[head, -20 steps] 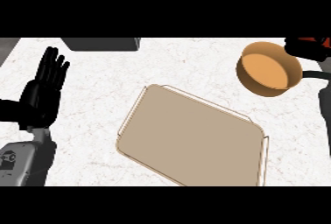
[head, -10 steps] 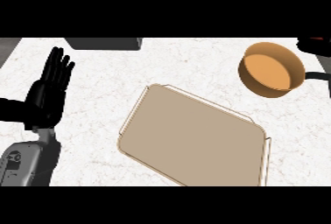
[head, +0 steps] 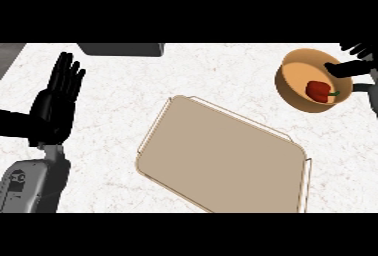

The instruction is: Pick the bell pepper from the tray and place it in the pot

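No readable text, no labels or numbers — none legible

Right hand point(head: 362, 49) mostly beyond right edge

The tray point(head: 221, 160) lies in the middle of the counter point(head: 214, 75), turned at a slant. The pot point(head: 294, 74) sits behind it and to the right, near the far right corner, apart from the tray. The bell pepper point(head: 319, 91) lies in the pot. The right hand point(head: 360, 50) shows at the right edge, just behind the pot. The left hand point(head: 55, 107) rests at the left, well apart from the tray. A box point(head: 122, 48) sits at the far edge, behind the tray and to the left.
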Available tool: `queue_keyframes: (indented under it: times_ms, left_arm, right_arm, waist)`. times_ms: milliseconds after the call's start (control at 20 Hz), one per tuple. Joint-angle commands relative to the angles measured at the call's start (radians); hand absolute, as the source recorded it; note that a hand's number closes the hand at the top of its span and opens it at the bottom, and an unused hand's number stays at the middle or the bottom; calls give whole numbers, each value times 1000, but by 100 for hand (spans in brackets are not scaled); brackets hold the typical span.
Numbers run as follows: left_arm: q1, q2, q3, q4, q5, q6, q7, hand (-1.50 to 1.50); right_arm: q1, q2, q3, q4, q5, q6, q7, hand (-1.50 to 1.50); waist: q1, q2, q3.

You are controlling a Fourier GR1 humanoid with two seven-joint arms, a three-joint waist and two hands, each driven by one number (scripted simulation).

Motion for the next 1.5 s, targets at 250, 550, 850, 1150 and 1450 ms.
queue_keyframes:
  times_ms: [250,550,850,1150,1450]
  left_arm:
    - [-35,31,38,11,26,-30,32,0]
    - [37,36,43,-54,24,-30,35,0]
    - [43,12,28,-14,11,-38,-2,0]
    - [42,-3,30,7,-14,-19,-29,0]
    - [38,-38,-8,-52,-35,16,34,0]
  right_arm:
    - [-101,55,-42,114,-97,-53,-190,-150]
    - [-88,51,-190,55,-272,-62,-187,-150]
    - [-47,23,-311,36,-419,-76,-233,-150]
    - [50,-50,-371,-24,-530,-7,-311,-150]
    - [100,-224,-438,68,-619,118,-373,-150]
  waist:
    - [-6,-3,-1]
    - [-15,-9,-1]
    - [-19,-7,-1]
    - [-30,-9,-1]
    - [-23,-9,0]
